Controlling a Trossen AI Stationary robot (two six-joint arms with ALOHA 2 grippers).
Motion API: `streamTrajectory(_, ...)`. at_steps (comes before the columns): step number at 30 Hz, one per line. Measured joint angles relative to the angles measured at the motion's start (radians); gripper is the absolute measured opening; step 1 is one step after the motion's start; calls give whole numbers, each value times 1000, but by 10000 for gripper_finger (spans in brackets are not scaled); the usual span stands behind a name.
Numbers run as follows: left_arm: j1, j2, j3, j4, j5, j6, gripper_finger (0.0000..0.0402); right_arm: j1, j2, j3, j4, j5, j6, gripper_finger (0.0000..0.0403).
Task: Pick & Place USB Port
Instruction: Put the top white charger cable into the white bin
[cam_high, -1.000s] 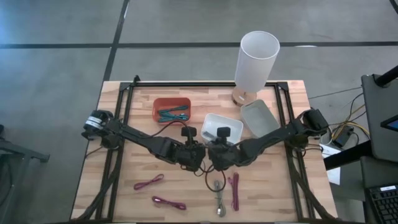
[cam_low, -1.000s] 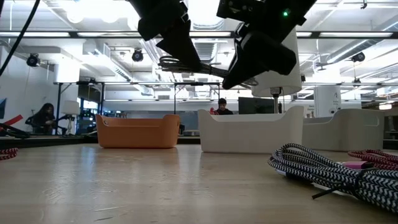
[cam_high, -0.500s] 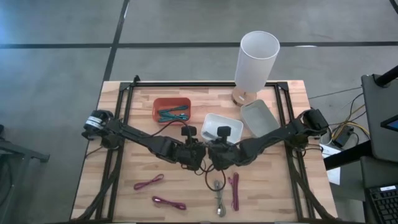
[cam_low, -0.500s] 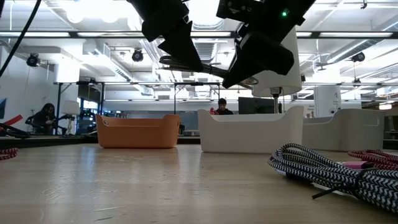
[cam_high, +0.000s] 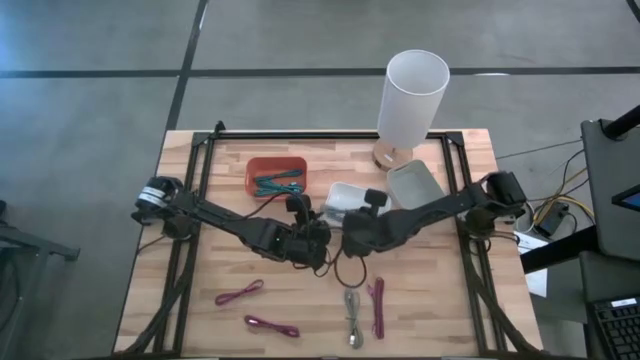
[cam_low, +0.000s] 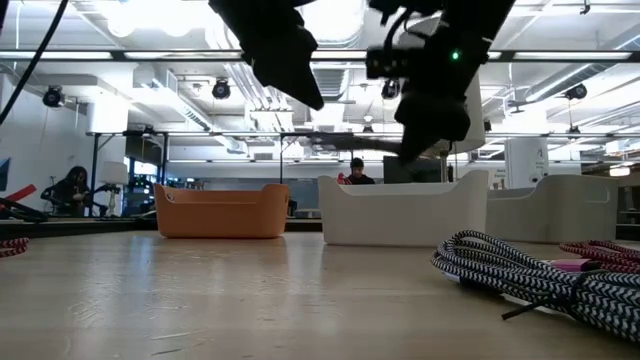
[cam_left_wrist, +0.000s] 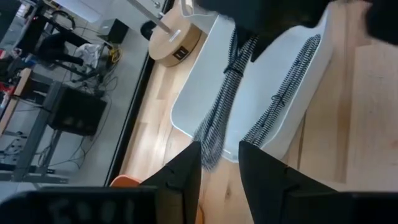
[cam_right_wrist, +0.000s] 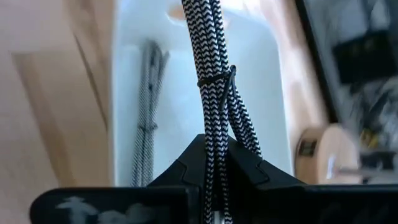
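Seen from above, two dark jointed arms reach in from the table's left and right edges and meet near the middle of the frame. The right gripper (cam_high: 352, 228) sits at the near edge of a white rectangular tray (cam_high: 345, 192), angled toward it. In the right wrist view its two dark fingers (cam_right_wrist: 186, 167) are pinched on a black-and-white braided cable (cam_right_wrist: 214, 93), a bundle bound by a thin black tie, hanging over the smooth white tray (cam_right_wrist: 261, 81). A second braided cable (cam_right_wrist: 148, 118) already lies inside that tray.

The left gripper (cam_high: 312, 240) hovers close beside the right one, centre frame. In the left wrist view its fingers (cam_left_wrist: 185, 177) stand slightly apart with nothing between them, pointing toward the tray (cam_left_wrist: 186, 112).

The table (cam_high: 200, 310) is pale wood planking with a black frame. Upper centre sits an orange tray (cam_high: 258, 170) holding teal cables (cam_high: 278, 184). To the right stand a tall white cylinder (cam_high: 412, 100) and a grey tray (cam_high: 415, 188). Along the lower frame lie three magenta cables (cam_high: 238, 292) and another braided cable (cam_high: 352, 315).
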Motion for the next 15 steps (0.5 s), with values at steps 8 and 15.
streamTrajectory(8,1,0,0,-1,13,-5,115,-83,0,-6,-12,-126,43,33)
streamTrajectory(15,2,1,-2,-4,15,-15,115,-150,0,-6,-74,-298,39,33)
